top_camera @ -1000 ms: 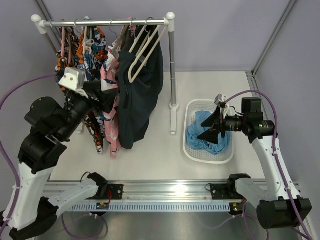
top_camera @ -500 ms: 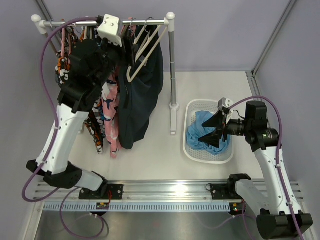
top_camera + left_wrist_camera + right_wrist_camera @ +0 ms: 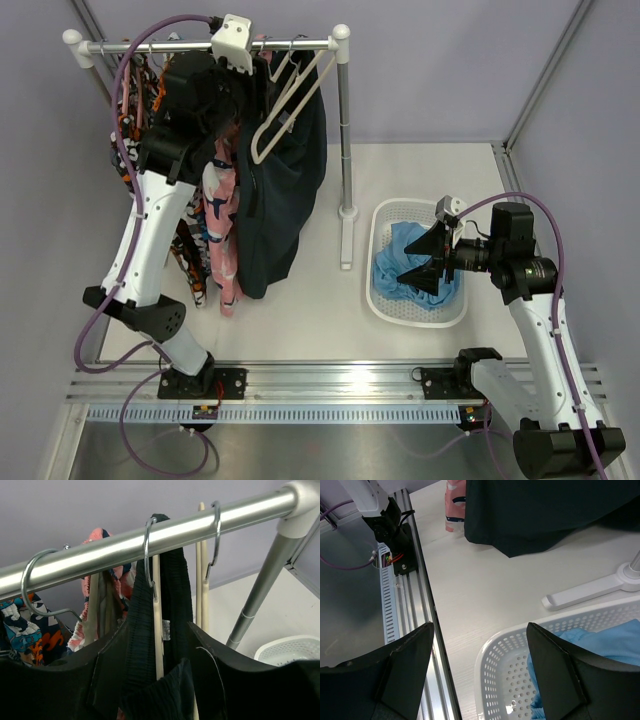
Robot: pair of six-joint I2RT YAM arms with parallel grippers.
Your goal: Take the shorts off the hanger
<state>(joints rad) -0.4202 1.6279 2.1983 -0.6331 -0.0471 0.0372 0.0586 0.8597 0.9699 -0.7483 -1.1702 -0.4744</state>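
Top external: light blue shorts (image 3: 402, 243) lie in the basket (image 3: 420, 316), right under the right tool (image 3: 425, 262), which hangs spread wide and holds nothing. Navy shorts (image 3: 285, 190) hang on a cream hanger (image 3: 281, 128) off the rail (image 3: 300, 44), so by my read 1 of 2 is done.

Left wrist: left tool (image 3: 160, 647) is up under the rail, jaws half open and closing. The navy waistband and the hanger's stem both sit between its fingers (image 3: 107, 670), nothing pinched yet. Pink garment (image 3: 222, 215) is just left of the tool, a 2nd hanger (image 3: 200, 580) just right of it.

Risks:
- Closing here likely clamps stem plus cloth, so a pull takes the hanger off the rail with the shorts, or just drags the hook along it.
- A thin pinch of waistband alone could slip, since the cloth looks long and heavy.
- The right finger may snag the 2nd hanger.
- A hard sideways pull could rock the whole rail on the bench (image 3: 300, 310).
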